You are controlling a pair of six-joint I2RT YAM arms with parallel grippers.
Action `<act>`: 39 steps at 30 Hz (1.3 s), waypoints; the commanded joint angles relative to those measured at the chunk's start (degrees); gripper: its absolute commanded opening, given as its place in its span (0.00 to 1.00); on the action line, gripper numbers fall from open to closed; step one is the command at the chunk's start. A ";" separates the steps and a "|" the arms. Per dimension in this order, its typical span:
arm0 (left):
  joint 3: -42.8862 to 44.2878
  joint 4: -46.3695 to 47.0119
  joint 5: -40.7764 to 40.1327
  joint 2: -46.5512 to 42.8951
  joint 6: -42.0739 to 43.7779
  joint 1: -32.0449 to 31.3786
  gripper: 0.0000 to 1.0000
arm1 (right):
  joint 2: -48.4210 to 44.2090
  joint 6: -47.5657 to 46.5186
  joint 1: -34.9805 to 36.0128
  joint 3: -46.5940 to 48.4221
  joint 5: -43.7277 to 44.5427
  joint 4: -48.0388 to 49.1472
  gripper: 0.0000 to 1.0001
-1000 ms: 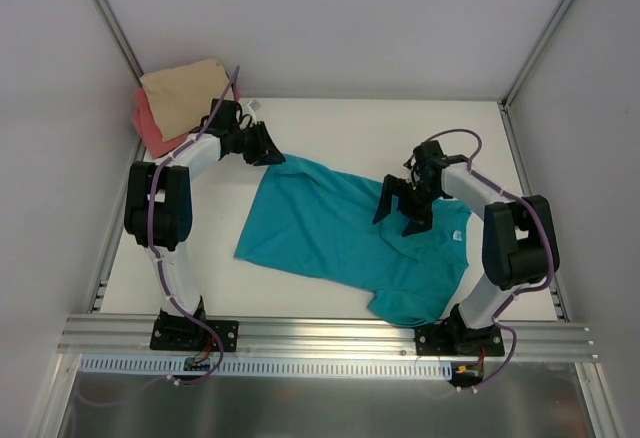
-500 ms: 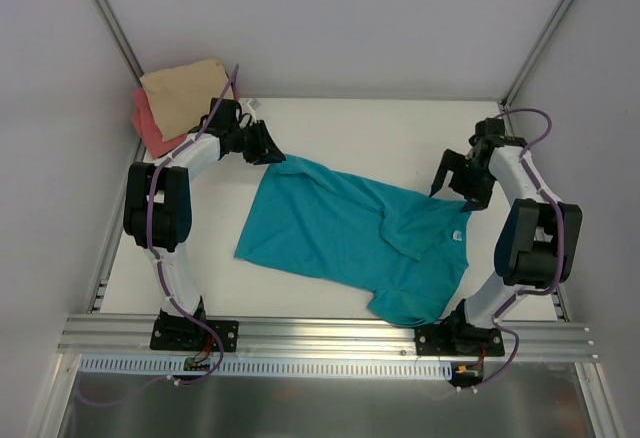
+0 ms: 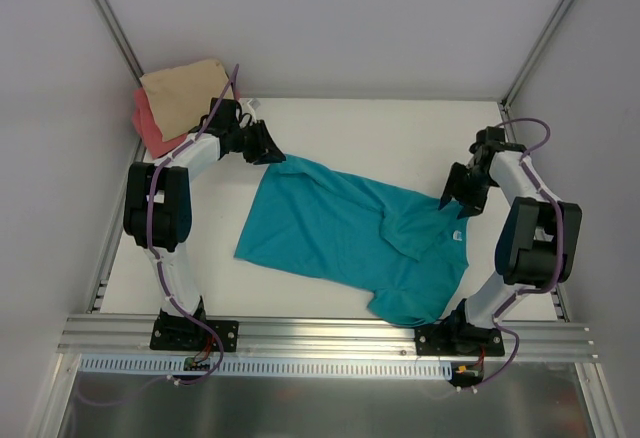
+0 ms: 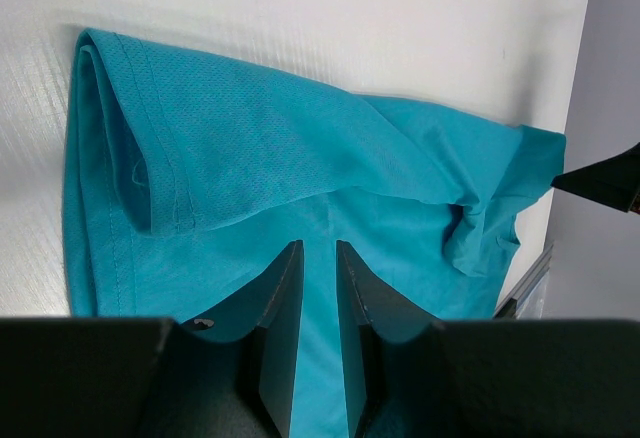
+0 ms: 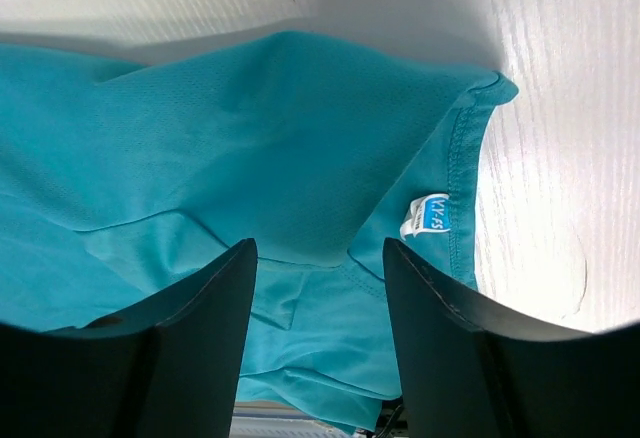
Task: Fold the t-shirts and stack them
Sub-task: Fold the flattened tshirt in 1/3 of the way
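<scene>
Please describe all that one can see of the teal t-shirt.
The teal t-shirt is a soft knit tee, lying spread but creased on the white table, with part folded over. A small white label sits inside its neck. The left gripper hovers slightly open near its far-left corner; the right gripper hangs open above the neck.

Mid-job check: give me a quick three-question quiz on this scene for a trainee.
1. True or false: the folded tan-beige cotton t-shirt lies on top of the coral-pink t-shirt.
2. The right gripper is: A) open over the teal cotton t-shirt, B) shut on it, C) out of view.
3. Fill in: the small white neck label lies nearest the ___ gripper.
Key: 1 true; 2 A; 3 right.
</scene>
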 commanded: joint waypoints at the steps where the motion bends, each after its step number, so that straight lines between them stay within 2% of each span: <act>1: 0.83 0.59 1.79 -2.67 0.22 0.56 0.21 | 0.76 0.29 -0.72 -1.52 -0.33 2.05 0.57; 4: 0.57 0.51 1.70 -2.85 0.31 0.65 0.21 | 2.25 0.56 -0.99 -1.88 -0.25 3.36 0.50; 6: 0.57 0.59 1.70 -2.94 0.31 0.74 0.21 | 3.05 0.56 -1.25 -1.79 0.02 3.98 0.30; 10: 1.00 0.42 1.70 -2.67 0.31 0.83 0.21 | 5.24 0.56 -1.69 -0.39 0.72 5.12 0.01; 26: 0.92 -0.55 1.53 -2.94 1.10 1.88 0.20 | 17.81 0.38 -2.40 17.09 0.90 3.20 0.00; 32: 1.18 -0.64 1.61 -2.50 1.01 2.67 0.21 | 18.70 0.38 -2.40 17.55 1.33 2.75 0.01; 34: 1.35 -0.55 1.70 -2.15 0.84 2.76 0.21 | 18.43 0.21 -2.48 16.58 2.04 2.49 0.29; 35: 1.53 -0.46 1.79 -1.97 0.75 2.76 0.21 | 18.17 0.12 -2.48 16.15 2.65 2.58 0.61; 36: 1.62 -0.37 1.79 -1.88 0.66 2.76 0.21 | 17.82 -0.06 -2.57 15.62 2.74 2.66 0.99; 39: 2.15 -0.28 1.88 -1.44 0.31 2.76 0.21 | 15.71 0.20 -2.75 14.04 2.92 2.67 0.99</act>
